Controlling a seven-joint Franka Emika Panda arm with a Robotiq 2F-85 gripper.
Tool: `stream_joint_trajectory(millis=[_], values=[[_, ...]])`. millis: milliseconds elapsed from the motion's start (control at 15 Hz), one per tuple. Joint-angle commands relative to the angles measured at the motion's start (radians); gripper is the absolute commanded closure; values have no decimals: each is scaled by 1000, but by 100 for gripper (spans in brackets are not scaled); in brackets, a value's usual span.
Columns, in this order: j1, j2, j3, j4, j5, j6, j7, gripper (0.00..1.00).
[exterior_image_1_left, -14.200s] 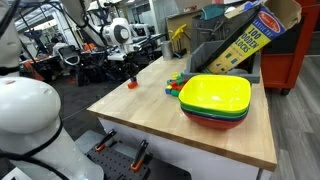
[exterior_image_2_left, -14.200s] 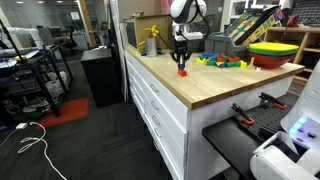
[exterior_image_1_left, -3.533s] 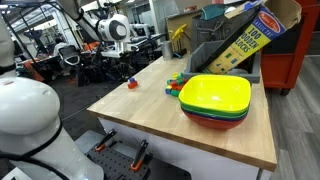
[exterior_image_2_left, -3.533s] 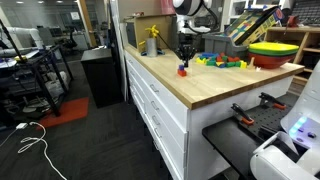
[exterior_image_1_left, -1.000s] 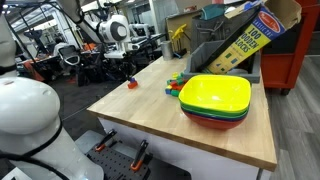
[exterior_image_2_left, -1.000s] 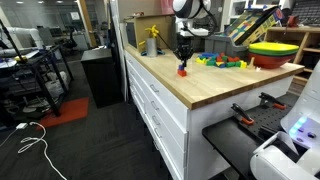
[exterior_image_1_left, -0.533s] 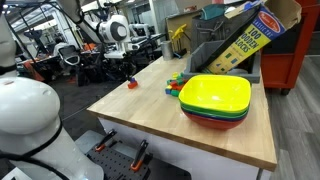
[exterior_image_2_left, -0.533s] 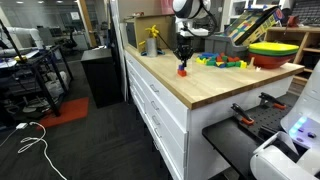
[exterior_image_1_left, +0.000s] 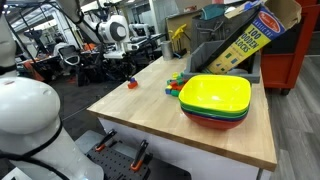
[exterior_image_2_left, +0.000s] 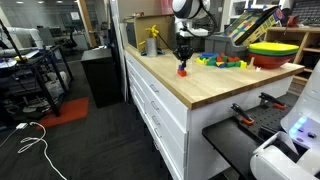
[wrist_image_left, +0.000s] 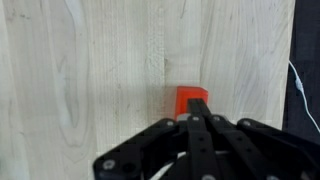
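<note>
A small red block (exterior_image_1_left: 130, 83) stands on the light wooden tabletop (exterior_image_1_left: 150, 125) near its left edge; it also shows in an exterior view (exterior_image_2_left: 182, 70). My gripper (exterior_image_1_left: 127, 71) hangs straight down just above it, as both exterior views show (exterior_image_2_left: 182, 60). In the wrist view the black fingers (wrist_image_left: 192, 118) are pressed together, and the red block (wrist_image_left: 190, 100) shows just past their tips on the wood. The block is not between the fingers. Whether the tips touch it I cannot tell.
A stack of yellow, green and red bowls (exterior_image_1_left: 215, 95) stands on the table, with a pile of coloured blocks (exterior_image_1_left: 177, 82) and a tilted block box (exterior_image_1_left: 245, 40) behind. The table edge (wrist_image_left: 296, 60) runs close to the red block. A yellow object (exterior_image_2_left: 152, 40) stands at the back.
Since 3.5 s ago my gripper has risen a little and shifted sideways. Over the last second nothing visibly moves.
</note>
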Motion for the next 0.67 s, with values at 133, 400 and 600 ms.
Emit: stream_joint_trajectory(millis=[133,400,600], values=[[2,1,6,5,1,13,12,100],[5,2,7,7,3,19,11,100],[5,2,8,7,3,22,10,100]])
